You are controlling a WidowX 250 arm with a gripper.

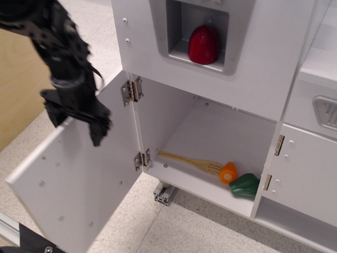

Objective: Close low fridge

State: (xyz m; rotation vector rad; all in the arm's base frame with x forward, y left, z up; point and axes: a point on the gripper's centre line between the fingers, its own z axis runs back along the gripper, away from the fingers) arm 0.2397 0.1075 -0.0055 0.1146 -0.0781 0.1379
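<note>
low fridge (205,142): smooth white box, lower centre, flat screw-dotted door (79,179) hanging open left on two silver hinges | gripper (79,118): matte black, straddling door's top edge; finger gap blurred, cannot tell | handle hidden
</note>
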